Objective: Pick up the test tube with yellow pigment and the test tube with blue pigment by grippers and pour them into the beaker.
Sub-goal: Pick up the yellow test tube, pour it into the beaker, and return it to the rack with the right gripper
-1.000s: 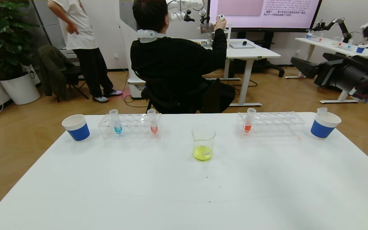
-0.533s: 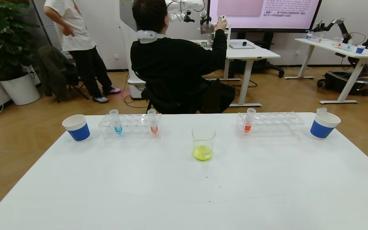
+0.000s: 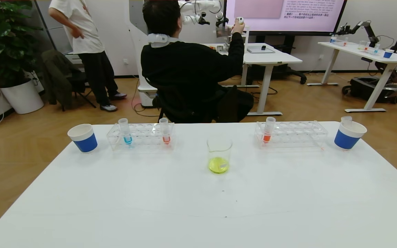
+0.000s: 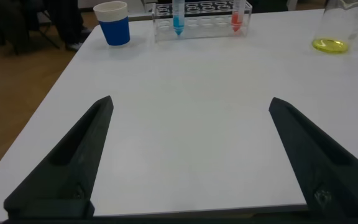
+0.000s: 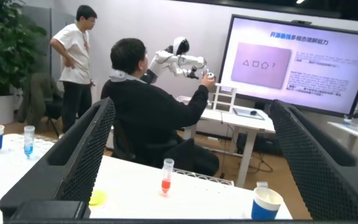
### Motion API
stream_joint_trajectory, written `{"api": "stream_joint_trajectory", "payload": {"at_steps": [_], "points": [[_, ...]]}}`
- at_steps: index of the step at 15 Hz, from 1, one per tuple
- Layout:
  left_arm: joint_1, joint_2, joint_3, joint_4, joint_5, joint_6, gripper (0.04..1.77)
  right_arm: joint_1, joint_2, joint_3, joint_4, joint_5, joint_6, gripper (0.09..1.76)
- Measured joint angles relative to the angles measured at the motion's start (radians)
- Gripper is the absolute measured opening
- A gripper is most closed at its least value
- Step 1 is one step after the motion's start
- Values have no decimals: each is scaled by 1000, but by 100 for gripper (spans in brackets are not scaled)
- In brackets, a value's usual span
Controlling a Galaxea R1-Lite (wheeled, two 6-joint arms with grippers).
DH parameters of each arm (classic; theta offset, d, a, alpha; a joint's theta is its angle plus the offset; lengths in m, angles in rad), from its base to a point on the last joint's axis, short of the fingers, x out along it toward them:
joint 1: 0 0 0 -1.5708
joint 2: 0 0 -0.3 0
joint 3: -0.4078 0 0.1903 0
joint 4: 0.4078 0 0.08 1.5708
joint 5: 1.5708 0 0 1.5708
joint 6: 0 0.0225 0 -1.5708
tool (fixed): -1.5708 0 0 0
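Observation:
The beaker (image 3: 219, 151) stands mid-table with yellow liquid in its bottom; it also shows in the left wrist view (image 4: 337, 28). The test tube with blue pigment (image 3: 126, 132) stands upright in the left clear rack (image 3: 143, 143), also seen in the left wrist view (image 4: 178, 15). No tube holding yellow liquid shows; an empty clear tube (image 3: 346, 120) stands in the right cup. Neither gripper shows in the head view. My left gripper (image 4: 191, 101) is open and empty over bare table, well short of the rack. My right gripper (image 5: 192, 104) is open and empty, raised off the table.
Orange-red tubes stand in the left rack (image 3: 165, 132) and the right rack (image 3: 268, 131). Blue-and-white paper cups sit at far left (image 3: 83, 137) and far right (image 3: 349, 135). A seated person (image 3: 191, 72) is just beyond the table's far edge.
My right arm, which showed at the right edge of the head view a second ago, has pulled out of sight. The tubes, cups and beaker have not moved.

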Motion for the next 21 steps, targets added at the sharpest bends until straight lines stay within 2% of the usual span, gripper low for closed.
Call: {"api": "stream_joint_trajectory", "payload": {"at_steps": [5,8,10,15,21], "points": [[0,0,0,0,0,0,175,-19,-267,171,100,-10,-35,174],[0,0,0,0,0,0,175,-20,-311,309,90,-70,-58,174],[0,0,0,0,0,0,175,-21,-320,386,184,-123,-93,174],[0,0,0,0,0,0,175,-21,-324,410,459,-167,-86,174],[0,0,0,0,0,0,175,-20,-324,412,449,-173,-75,174]]}}
